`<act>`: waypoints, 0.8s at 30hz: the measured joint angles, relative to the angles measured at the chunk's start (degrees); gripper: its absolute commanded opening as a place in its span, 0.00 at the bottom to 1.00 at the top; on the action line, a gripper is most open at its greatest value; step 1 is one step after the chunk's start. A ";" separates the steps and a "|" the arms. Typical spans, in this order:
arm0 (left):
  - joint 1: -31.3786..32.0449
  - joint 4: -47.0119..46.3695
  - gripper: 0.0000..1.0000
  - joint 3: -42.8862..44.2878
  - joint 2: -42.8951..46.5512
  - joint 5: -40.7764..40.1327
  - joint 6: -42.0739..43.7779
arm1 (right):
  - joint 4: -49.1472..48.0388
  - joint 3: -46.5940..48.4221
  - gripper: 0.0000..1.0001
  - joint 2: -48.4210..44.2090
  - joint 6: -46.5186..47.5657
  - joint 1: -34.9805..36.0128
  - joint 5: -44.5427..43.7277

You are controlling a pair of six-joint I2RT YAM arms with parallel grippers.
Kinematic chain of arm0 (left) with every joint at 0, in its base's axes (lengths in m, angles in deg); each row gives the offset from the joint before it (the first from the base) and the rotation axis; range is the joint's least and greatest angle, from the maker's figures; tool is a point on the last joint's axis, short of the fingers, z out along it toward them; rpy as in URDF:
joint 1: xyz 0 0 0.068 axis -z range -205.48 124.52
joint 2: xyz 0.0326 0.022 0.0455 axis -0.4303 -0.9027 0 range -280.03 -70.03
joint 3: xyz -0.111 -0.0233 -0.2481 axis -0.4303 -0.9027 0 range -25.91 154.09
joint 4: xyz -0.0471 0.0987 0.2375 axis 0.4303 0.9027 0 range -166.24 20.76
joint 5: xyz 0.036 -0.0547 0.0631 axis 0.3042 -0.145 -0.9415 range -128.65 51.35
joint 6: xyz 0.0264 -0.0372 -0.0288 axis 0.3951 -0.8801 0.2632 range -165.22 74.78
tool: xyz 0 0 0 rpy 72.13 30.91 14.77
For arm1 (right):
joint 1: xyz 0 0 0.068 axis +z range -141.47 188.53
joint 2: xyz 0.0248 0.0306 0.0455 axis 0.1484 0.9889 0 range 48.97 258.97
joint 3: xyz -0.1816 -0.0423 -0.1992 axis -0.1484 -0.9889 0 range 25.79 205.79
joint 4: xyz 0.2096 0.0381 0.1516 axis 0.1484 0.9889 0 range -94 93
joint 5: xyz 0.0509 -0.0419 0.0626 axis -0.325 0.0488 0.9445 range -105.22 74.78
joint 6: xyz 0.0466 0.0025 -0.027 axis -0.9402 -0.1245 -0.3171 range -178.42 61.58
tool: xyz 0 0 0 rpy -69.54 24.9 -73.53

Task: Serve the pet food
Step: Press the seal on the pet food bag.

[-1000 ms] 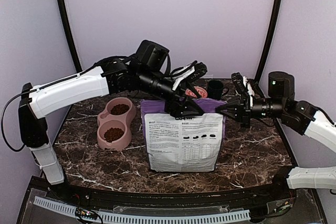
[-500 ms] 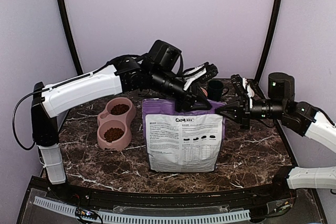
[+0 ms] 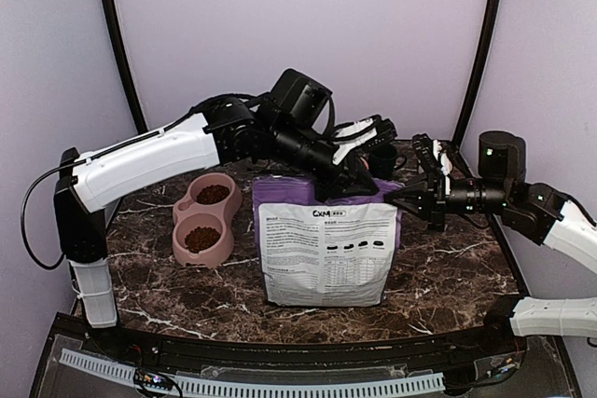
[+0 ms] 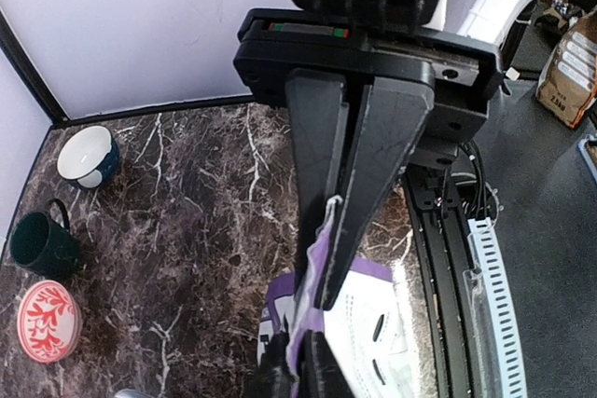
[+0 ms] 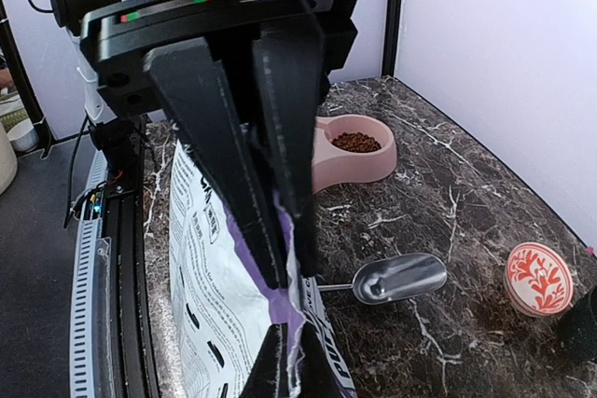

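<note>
The purple-and-white bag (image 3: 322,249) stands upright mid-table. My left gripper (image 3: 359,179) reaches over from the left and is shut on the bag's purple top edge (image 4: 322,244). Facing it, my right gripper (image 3: 403,198) is shut on the same edge (image 5: 291,300) at the right corner. In each wrist view the other gripper's fingertips show at the bottom, pinching that torn edge. Pet food (image 3: 213,194) fills both wells of the pink double bowl (image 3: 187,221) left of the bag, and shows as brown kibble (image 5: 356,142) in the right wrist view.
A metal scoop (image 5: 396,279) lies on the marble behind the bag. Farther back stand a dark green mug (image 4: 42,244), a white bowl (image 4: 87,154) and a red patterned dish (image 4: 48,321). Purple walls enclose the table.
My left gripper has moved right along the bag's top and gone from open to shut on its edge. The right gripper has stayed shut on the bag's corner.
</note>
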 measured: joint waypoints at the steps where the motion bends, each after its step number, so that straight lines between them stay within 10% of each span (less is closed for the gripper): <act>1: 0.02 0.04 0.22 0.00 0.00 -0.39 0.26 | 0.00 0.00 0.00 -0.02 0.00 0.00 0.07; 10: 0.26 1.22 0.00 -0.07 0.15 -0.81 2.08 | -0.02 -0.02 0.00 -0.04 0.04 0.13 0.07; 17: 0.15 -0.44 0.26 -2.56 1.16 -2.16 2.69 | 0.13 -0.02 0.00 -0.24 0.15 0.31 0.15; 24: 0.59 -1.75 0.00 -5.01 2.49 -2.56 3.74 | 0.13 -0.07 0.00 -0.26 0.20 0.44 -0.02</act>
